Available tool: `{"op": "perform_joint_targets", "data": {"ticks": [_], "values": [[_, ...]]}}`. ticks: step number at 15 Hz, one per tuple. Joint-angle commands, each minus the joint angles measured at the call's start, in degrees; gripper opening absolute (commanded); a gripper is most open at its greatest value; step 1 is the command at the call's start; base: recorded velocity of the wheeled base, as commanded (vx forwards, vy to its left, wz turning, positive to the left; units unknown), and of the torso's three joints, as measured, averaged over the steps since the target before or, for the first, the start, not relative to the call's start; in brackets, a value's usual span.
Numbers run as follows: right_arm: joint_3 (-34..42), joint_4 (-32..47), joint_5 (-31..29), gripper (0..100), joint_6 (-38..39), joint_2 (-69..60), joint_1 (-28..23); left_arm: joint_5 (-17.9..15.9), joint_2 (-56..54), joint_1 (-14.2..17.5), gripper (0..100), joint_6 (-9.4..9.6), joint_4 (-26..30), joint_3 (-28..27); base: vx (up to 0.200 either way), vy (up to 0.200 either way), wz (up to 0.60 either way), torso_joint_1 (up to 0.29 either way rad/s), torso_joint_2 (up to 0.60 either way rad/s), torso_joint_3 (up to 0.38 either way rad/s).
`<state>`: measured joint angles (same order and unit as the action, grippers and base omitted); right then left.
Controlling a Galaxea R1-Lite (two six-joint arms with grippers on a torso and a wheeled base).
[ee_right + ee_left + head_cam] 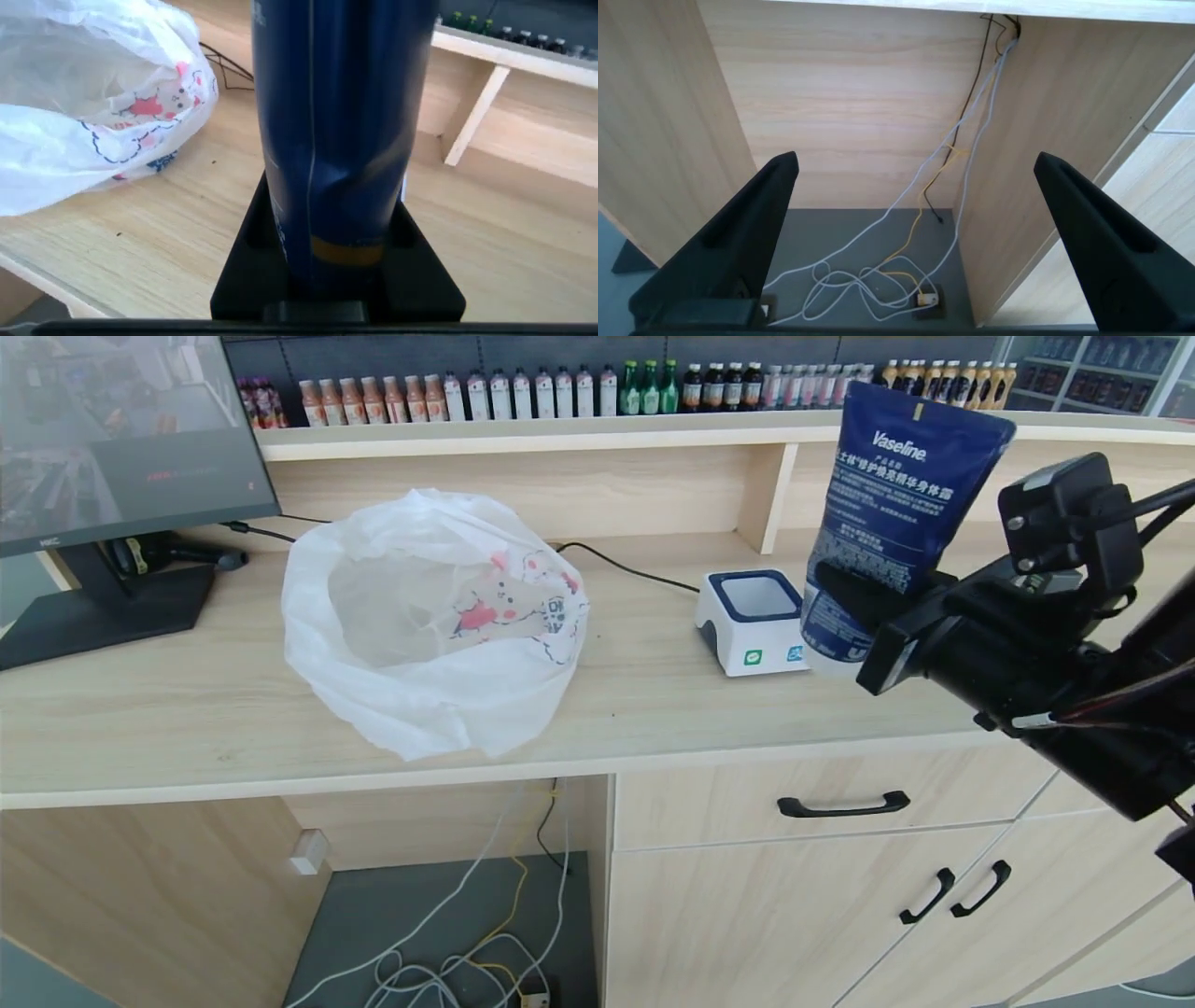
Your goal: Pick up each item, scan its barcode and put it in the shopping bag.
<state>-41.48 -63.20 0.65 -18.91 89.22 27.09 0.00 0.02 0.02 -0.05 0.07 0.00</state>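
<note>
Lotion tube (887,495) stands clamped in my right tool (840,602) beside the scanner (752,621) for its barcode. Left tool (915,177) hangs wide in front of the desk (187,709)

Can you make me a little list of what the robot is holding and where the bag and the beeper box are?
Right gripper: shut on the blue tube, held upright over the counter
Left gripper: open, holding nothing, in front of the counter, facing the cables
Scanner: white and blue box on the counter, just left of the tube
Shopping bag: white, mouth open, on the counter, further left
</note>
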Motion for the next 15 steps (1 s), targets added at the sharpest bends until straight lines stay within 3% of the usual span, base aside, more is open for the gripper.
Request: {"op": "perform_joint_targets", "data": {"ticks": [1, 2, 4, 5, 8, 13, 15], "values": [[-3.95, -0.26, -0.03, 0, -7.72, 3.33, -0.19, 0.00, -0.02, 0.06, 100, -0.04, -0.07, 0.00, 0.000, 0.000, 0.00, 0.000, 0.00, 0.000], [-8.17, -1.32, 0.06, 0, -15.55, 5.96, -0.02, 0.00, -0.02, -0.02, 100, -0.04, 0.01, 0.00, 0.000, 0.000, 0.00, 0.000, 0.00, 0.000], [-14.41, -4.66, 0.14, 0, -23.90, 9.92, 2.44, 0.00, -0.02, 0.06, 100, -0.04, -0.07, 0.00, 0.000, 0.000, 0.00, 0.000, 0.00, 0.000], [-19.69, -5.36, 2.52, 0, -29.61, 13.17, 3.67, 0.00, -0.02, -0.02, 100, -0.04, 0.01, 0.00, 0.000, 0.000, 0.00, 0.000, 0.00, 0.000], [-26.19, -4.92, 10.60, 0, -42.35, 16.95, 2.97, 0.00, -0.02, 0.06, 100, -0.04, 0.01, 0.00, 0.000, 0.000, 0.00, 0.000, 0.00, 0.000], [-27.33, -4.48, 19.83, 0, -50.35, 22.22, 0.95, 0.00, -0.02, -0.02, 100, -0.04, 0.01, 0.00, 0.000, 0.000, 0.00, 0.000, 0.00, 0.000], [-27.33, 1.41, 22.91, 0, -50.61, 22.22, -0.54, 0.00, -0.02, 0.06, 100, -0.04, -0.07, 0.00, 0.000, 0.000, 0.00, 0.000, 0.00, 0.000]]}}
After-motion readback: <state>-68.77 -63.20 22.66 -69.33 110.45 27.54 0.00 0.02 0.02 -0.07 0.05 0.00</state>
